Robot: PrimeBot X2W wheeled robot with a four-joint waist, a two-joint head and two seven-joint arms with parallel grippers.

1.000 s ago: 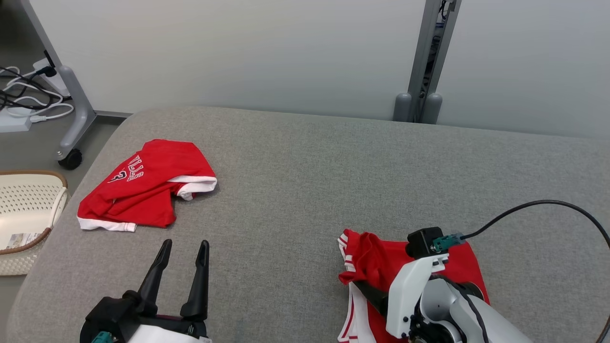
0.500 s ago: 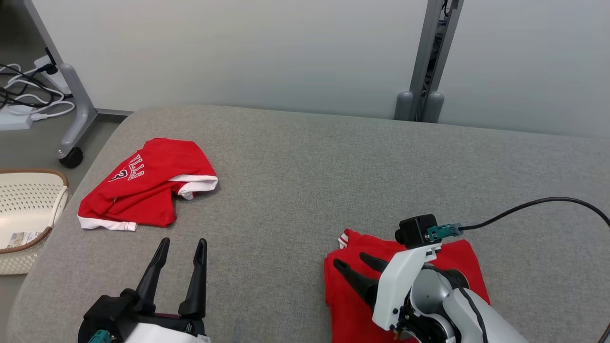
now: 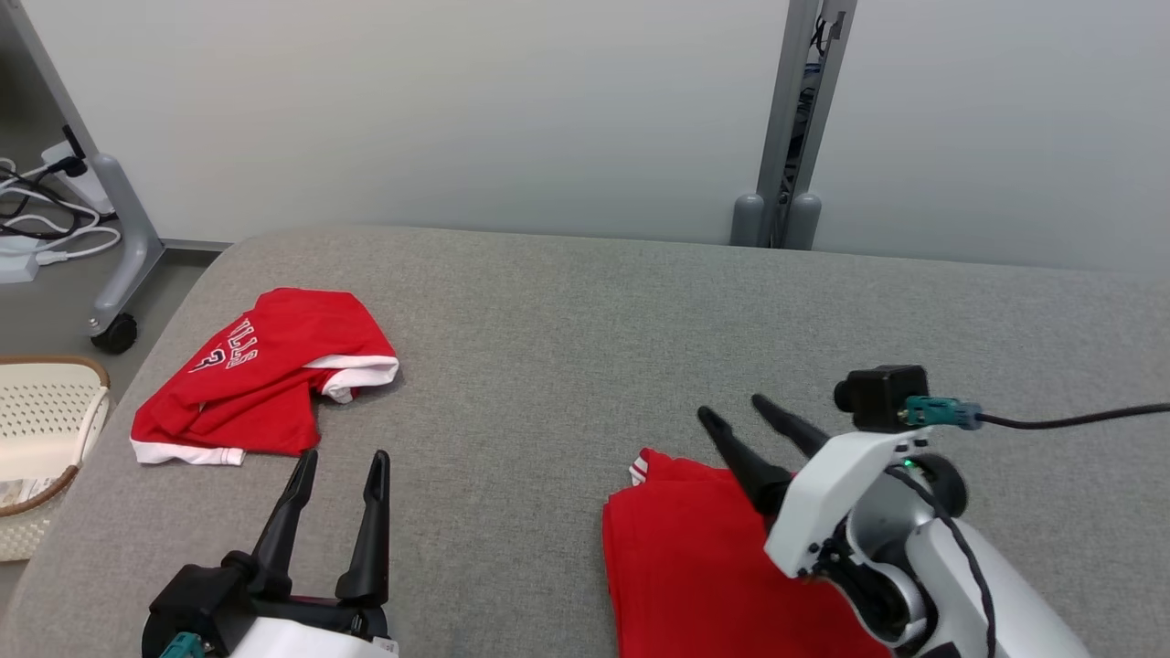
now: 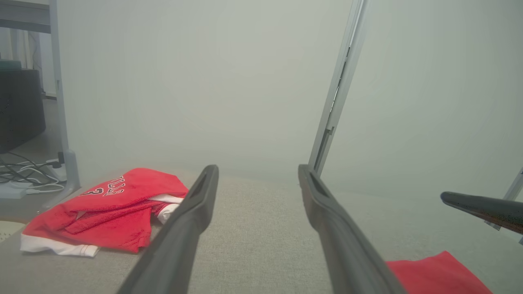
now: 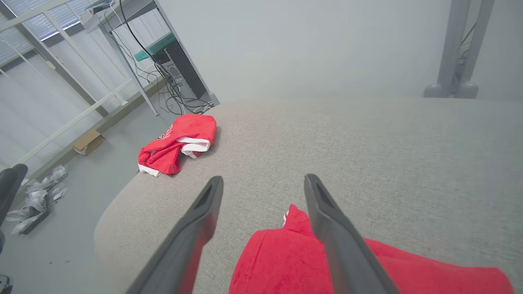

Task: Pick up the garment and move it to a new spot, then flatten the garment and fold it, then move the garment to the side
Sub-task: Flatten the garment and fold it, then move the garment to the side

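The red garment point(image 3: 686, 557) is lying folded into a flat block at the near right of the grey padded table point(image 3: 567, 329), one corner with white-striped trim poking out at its far left edge. The right gripper point(image 3: 731, 408) is hanging over the far part of that garment, its two dark fingers spread wide and pointing away and to the left; no cloth is sitting between them, so it is gripping nothing. In the right wrist view the red fabric is showing beneath and between the finger bases while the tips are reaching past its edge over bare grey surface. The left gripper point(image 3: 345, 455) is resting at the near left, fingers likewise parted wide and empty, pointing toward the back of the table. Just beyond its tips a red jersey point(image 3: 260, 370) with white hems and dark lettering is lying crumpled near the table's left edge, well apart from the folded piece. A cream perforated basket point(image 3: 50, 411) is standing on the floor beside the table's left side, and a black cable point(image 3: 1069, 420) is trailing rightward from the right wrist
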